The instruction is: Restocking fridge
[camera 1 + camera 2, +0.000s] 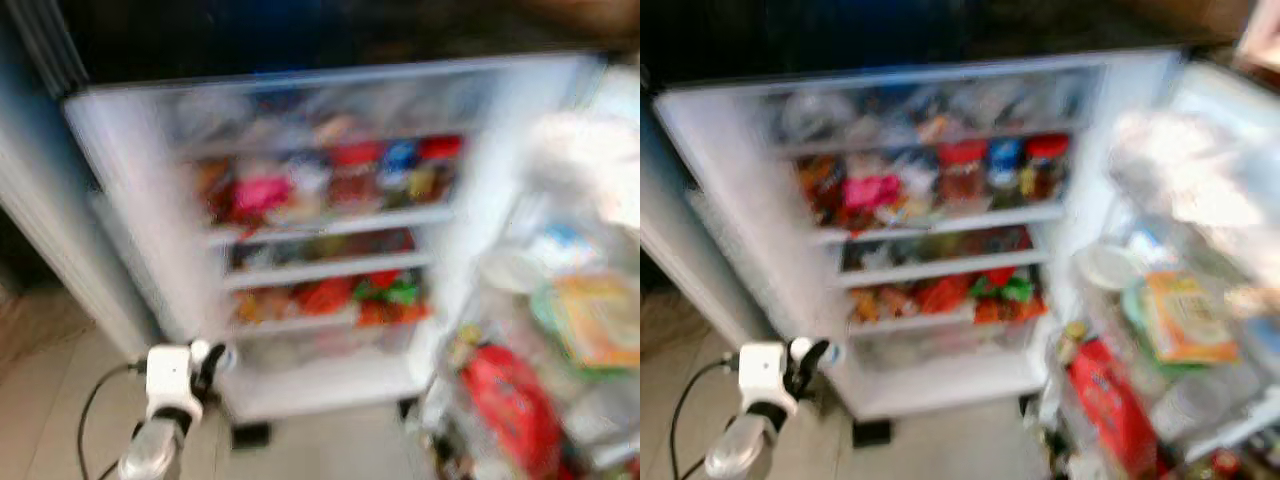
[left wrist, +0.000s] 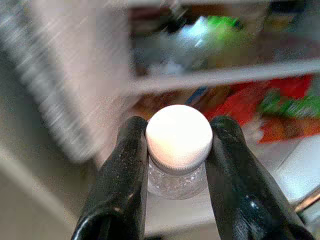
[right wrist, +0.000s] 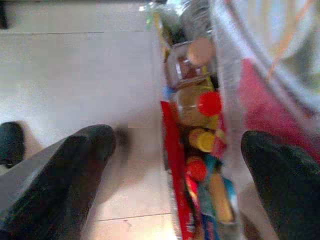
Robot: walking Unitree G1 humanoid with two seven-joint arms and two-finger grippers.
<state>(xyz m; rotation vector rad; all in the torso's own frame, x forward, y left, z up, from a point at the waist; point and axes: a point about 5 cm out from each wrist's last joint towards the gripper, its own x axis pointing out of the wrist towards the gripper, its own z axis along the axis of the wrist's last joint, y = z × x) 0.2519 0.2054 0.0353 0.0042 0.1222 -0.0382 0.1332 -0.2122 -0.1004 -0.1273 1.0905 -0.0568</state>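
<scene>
Black left gripper [image 2: 177,150] fingers clamp a white-capped clear plastic bottle [image 2: 178,145] before the open white fridge [image 1: 320,370], whose shelves are crowded. Right gripper [image 3: 175,165] fingers spread wide beside packed door bins [image 3: 200,150].

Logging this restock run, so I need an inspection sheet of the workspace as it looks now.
Surface: pale tiled floor.
Job's things: open white fridge, shelves packed with blurred red, pink and green packs; clear plastic bottle with a white cap.
Clutter: open door rack crowded with a red pack, jars and bottles.
Grippers: left gripper shut on the bottle, low before the fridge; right gripper open, by the door rack.
Cables: black cable trailing from the left arm.
Surroundings: dark above the fridge; the eye views are blurred.
</scene>
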